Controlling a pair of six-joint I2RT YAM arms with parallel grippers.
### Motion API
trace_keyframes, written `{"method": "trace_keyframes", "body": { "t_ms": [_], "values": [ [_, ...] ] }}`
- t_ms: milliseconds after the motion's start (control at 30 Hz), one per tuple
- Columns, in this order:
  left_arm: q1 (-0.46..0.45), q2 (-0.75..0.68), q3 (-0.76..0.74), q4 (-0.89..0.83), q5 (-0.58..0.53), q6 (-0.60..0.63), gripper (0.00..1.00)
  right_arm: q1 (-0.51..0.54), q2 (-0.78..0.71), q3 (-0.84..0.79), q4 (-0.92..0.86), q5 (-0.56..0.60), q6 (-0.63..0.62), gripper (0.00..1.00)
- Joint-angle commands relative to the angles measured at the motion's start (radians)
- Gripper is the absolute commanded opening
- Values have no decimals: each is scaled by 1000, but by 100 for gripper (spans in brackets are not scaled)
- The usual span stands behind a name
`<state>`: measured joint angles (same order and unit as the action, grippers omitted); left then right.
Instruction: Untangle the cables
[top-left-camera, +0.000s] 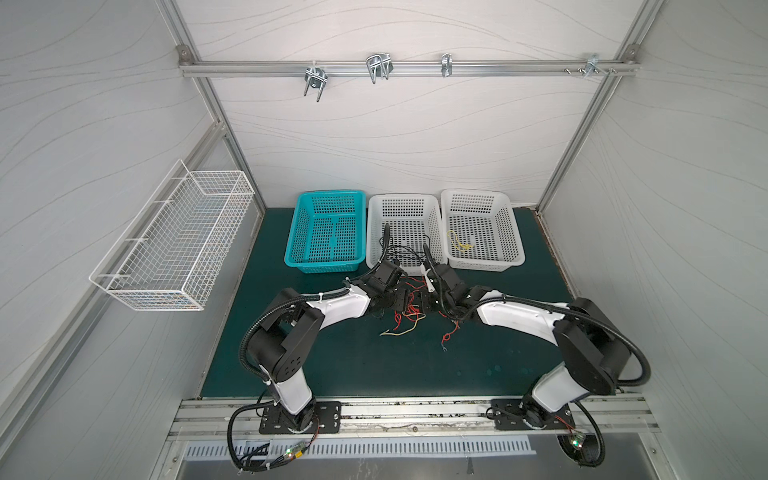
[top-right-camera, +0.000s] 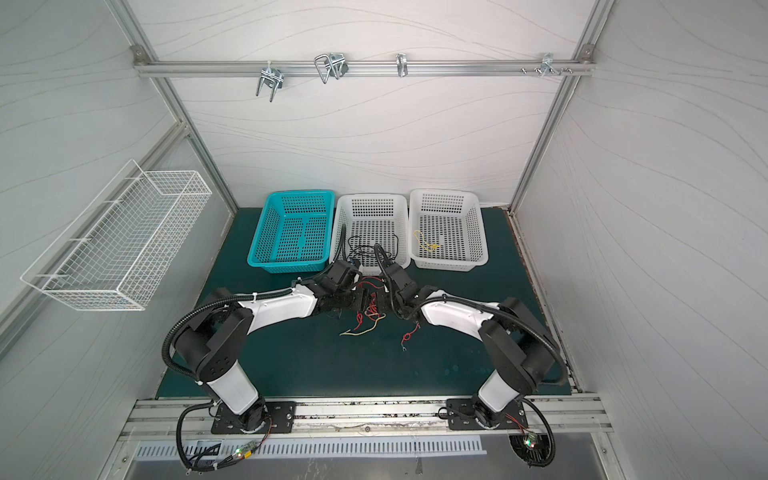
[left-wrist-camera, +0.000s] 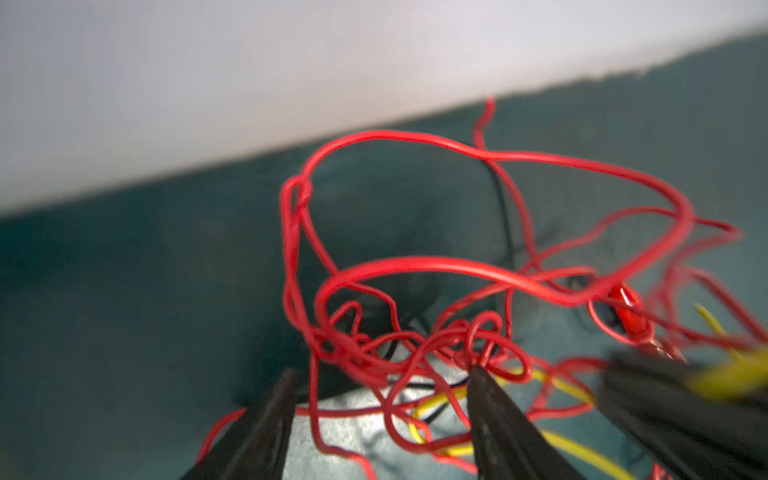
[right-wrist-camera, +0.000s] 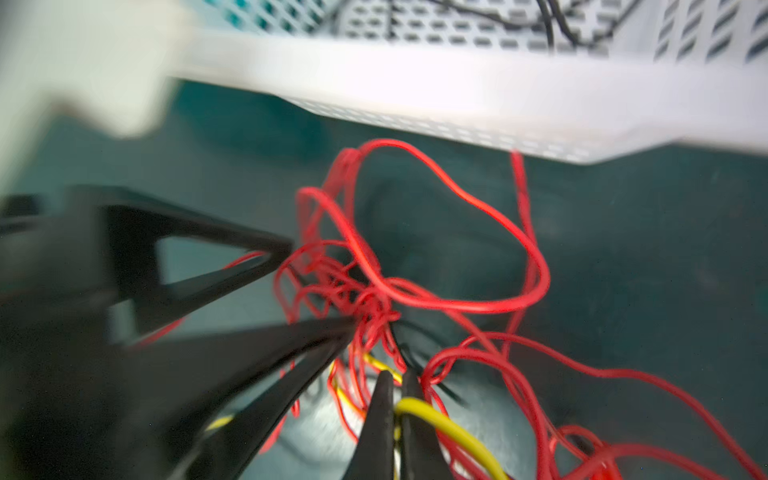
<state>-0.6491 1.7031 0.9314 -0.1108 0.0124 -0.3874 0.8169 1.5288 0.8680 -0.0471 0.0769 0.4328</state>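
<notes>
Looking down on a tangle of thin red, yellow and black cables (top-left-camera: 409, 309), heaped on the dark green table mat (top-left-camera: 332, 361), just at six o'clock of the middle basket. Flanked at nine o'clock by the black two-fingered left gripper (left-wrist-camera: 382, 372) and at three o'clock by the black two-fingered right gripper (right-wrist-camera: 397, 376), tips close together over the heap in both top views.

From the left wrist: jaws about half spread, clamping nothing, red knot of the tangle sitting squarely in the gap, one fingertip (left-wrist-camera: 478, 386) touching its edge.

From the right wrist: jaws pressed tight together, pinching a single yellow strand (right-wrist-camera: 440, 419) low in the heap, red loops bunched just beyond the tips.

Spilling toward seven o'clock, a pale yellow tail (top-left-camera: 390, 332); toward five o'clock, a red tail (top-left-camera: 452, 330), both flat on the mat.

Up at twelve o'clock, white perforated plastic basket (top-left-camera: 402, 196) holding loose thin black wires (right-wrist-camera: 550, 29). At one o'clock, matching white basket (top-left-camera: 476, 192) with a small yellow wire (top-left-camera: 459, 245). At eleven o'clock, teal perforated plastic basket (top-left-camera: 330, 193).
</notes>
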Motion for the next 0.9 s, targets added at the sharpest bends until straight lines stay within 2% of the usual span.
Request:
{"method": "trace_keyframes", "body": {
  "t_ms": [0,100,233,533,867],
  "values": [
    [-3,14,41,-44,-71,-27,57,6,-136,-10,-20,-62,-106,0],
    [-3,49,84,-112,-109,-28,45,2,-222,-11,-53,-37,-139,0],
    [-3,72,95,-130,-123,-42,40,-10,-332,-16,-80,-5,-160,0],
    [-2,60,83,-135,-153,-43,39,-110,-571,-83,1,-53,-110,0],
    [-3,35,62,-138,-176,-42,36,-117,-666,-63,-58,158,-147,0]
  ]
}}
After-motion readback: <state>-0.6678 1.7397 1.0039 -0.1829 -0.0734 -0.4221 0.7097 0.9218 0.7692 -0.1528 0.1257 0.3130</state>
